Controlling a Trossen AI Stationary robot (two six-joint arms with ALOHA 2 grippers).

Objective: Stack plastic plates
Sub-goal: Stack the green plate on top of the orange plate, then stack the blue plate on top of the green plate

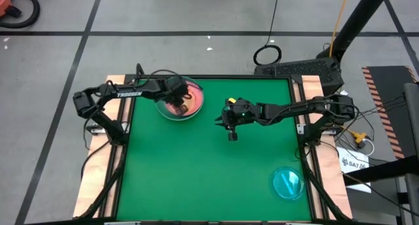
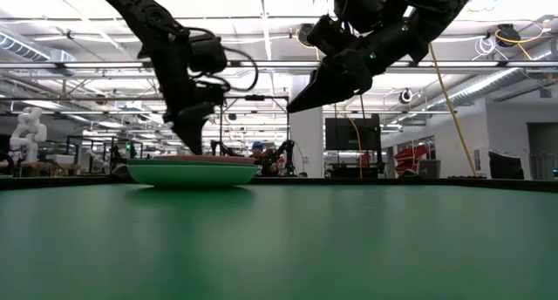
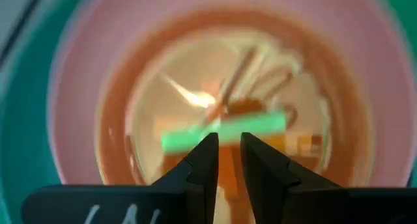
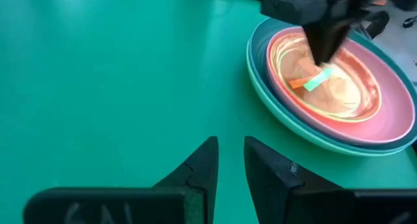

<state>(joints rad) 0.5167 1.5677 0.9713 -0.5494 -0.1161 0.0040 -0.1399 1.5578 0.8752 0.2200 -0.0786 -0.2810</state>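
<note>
A stack of plastic plates [image 1: 175, 102] sits at the table's far left. A teal plate [image 2: 192, 173] is at the bottom. Above it come a pink plate [image 4: 381, 116] and a small amber plate [image 3: 163, 74] on top. My left gripper [image 3: 228, 142] points steeply down just above the amber plate's middle. Its fingers stand a narrow gap apart with nothing between them. My right gripper [image 1: 232, 135] hangs over the table's middle, clear of the mat, also narrowly open and empty. A small cyan plate [image 1: 288, 184] lies flat at the near right.
Bare green mat [image 1: 196, 179] stretches across the middle and the near left. Wooden rails [image 1: 98, 173] run along both sides of the table. A black laptop-like box [image 1: 298, 69] sits just past the far right edge.
</note>
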